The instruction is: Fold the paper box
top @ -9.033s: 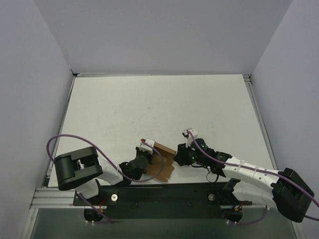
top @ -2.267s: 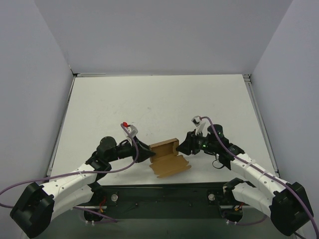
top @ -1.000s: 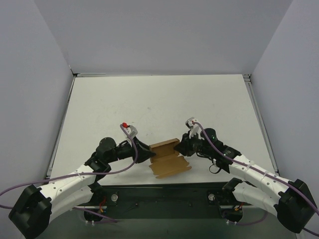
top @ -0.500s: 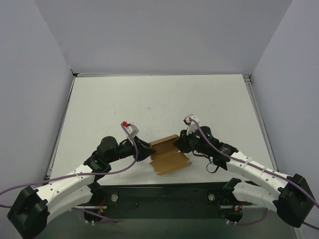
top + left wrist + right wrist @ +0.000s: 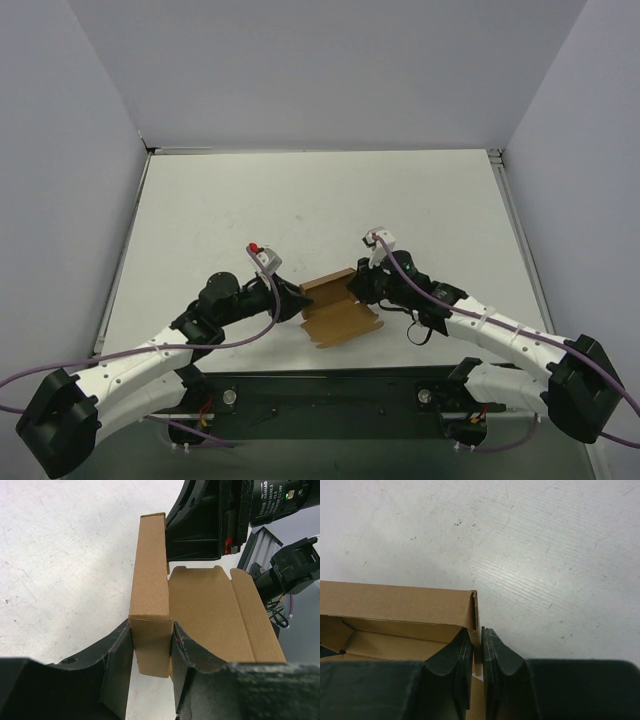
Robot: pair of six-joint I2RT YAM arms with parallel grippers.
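The paper box (image 5: 336, 308) is brown cardboard, partly folded, held up above the table near its front edge between both arms. Its raised back wall (image 5: 150, 580) runs away from the left wrist camera, and a flat notched flap (image 5: 215, 615) lies beside it. My left gripper (image 5: 296, 301) is shut on the near end of that wall (image 5: 152, 647). My right gripper (image 5: 353, 288) is shut on the thin end wall at the box's far corner (image 5: 480, 639). In the right wrist view the box (image 5: 395, 602) shows its open inside.
The white table (image 5: 320, 200) is ringed by pale walls on three sides. A black base rail (image 5: 330, 385) lies just in front of the box at the near edge. The right arm's black body (image 5: 205, 520) crowds the box's far end.
The right gripper has shifted a little away from the near edge. The right gripper has closed on the end wall.
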